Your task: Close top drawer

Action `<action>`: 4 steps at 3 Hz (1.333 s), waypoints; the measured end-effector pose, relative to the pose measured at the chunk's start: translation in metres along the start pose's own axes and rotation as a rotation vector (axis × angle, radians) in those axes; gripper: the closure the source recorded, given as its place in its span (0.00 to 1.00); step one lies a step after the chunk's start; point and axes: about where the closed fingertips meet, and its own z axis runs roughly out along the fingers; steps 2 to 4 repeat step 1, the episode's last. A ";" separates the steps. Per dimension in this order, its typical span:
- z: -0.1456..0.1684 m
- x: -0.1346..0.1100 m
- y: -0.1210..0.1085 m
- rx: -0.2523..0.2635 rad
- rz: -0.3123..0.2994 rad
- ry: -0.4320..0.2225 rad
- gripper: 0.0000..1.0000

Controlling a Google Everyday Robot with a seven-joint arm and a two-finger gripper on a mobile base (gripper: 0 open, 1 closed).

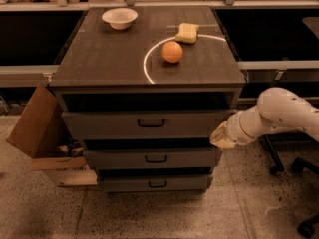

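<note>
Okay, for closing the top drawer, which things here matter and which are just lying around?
Job: top drawer, pulled partly out; end effector, at the drawer's right front corner.
Lying about: white bowl, orange and yellow sponge on the cabinet top; two lower drawers; cardboard box on the floor at left.

The gripper (pixel 222 136) sits at the right end of the top drawer (pixel 144 124) and hides that corner of its front. The arm (pixel 279 114) is cut off by the right edge. Above the drawer's front, its inside is dark and unreadable. Left of the drawer, the clutter in a cardboard box (pixel 37 128) is too small to tell.
</note>
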 end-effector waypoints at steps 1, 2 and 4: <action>-0.031 -0.009 0.049 -0.019 -0.045 -0.044 1.00; -0.031 -0.009 0.049 -0.019 -0.045 -0.044 1.00; -0.031 -0.009 0.049 -0.019 -0.045 -0.044 1.00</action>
